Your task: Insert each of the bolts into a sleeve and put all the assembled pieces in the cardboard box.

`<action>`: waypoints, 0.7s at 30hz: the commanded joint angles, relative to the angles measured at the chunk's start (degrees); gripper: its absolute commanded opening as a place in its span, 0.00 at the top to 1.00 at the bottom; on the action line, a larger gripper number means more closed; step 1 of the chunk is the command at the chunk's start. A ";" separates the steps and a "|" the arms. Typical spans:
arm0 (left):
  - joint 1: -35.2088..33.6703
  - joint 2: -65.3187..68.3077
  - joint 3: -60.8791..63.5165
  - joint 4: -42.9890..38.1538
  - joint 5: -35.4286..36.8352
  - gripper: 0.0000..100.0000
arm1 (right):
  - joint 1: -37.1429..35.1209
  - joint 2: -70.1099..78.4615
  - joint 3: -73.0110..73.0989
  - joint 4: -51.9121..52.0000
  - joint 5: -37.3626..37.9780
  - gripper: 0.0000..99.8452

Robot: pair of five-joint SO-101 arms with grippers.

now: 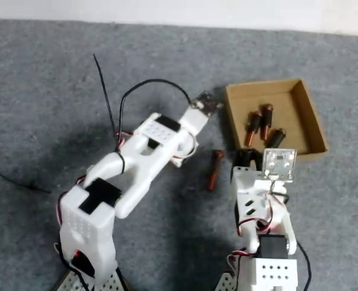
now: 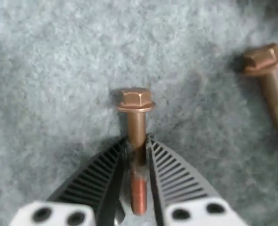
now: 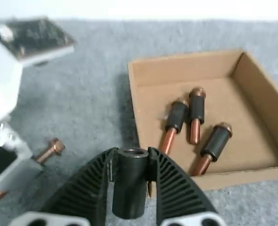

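Your left gripper (image 2: 138,147) is pinching the copper bolt (image 2: 136,101) mid-shank at centre frame. It's stiff, smooth metal and may slip, so keep hold just below its head. Your right gripper (image 3: 129,162) is clamping the black sleeve (image 3: 128,183) — light, rigid — low centre, near the cardboard box (image 3: 186,68).

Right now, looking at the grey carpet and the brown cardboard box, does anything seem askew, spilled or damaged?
Nothing stands out. Three sleeved copper bolts lie loosely inside the brown cardboard box. One bare copper bolt lies on the grey carpet beside it, not yet assembled. The left gripper holds another bare bolt, the right gripper a black sleeve.
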 commanded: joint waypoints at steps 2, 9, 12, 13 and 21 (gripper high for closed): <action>0.22 -16.31 11.03 -7.65 -0.88 0.99 | 0.31 -0.75 0.31 -4.26 0.35 1.00; 0.22 -46.81 36.44 -24.97 -0.44 0.99 | -3.74 -0.75 0.31 -4.35 0.18 1.00; 0.22 -59.65 47.34 -34.02 2.29 0.99 | -6.46 -0.75 0.40 -4.35 0.53 1.00; 0.22 -63.69 50.86 -36.75 2.99 0.99 | -6.90 -0.75 0.75 -4.44 0.53 1.00; -0.13 -89.80 66.77 -43.08 3.43 0.99 | -7.34 -0.75 5.58 -12.97 0.53 1.00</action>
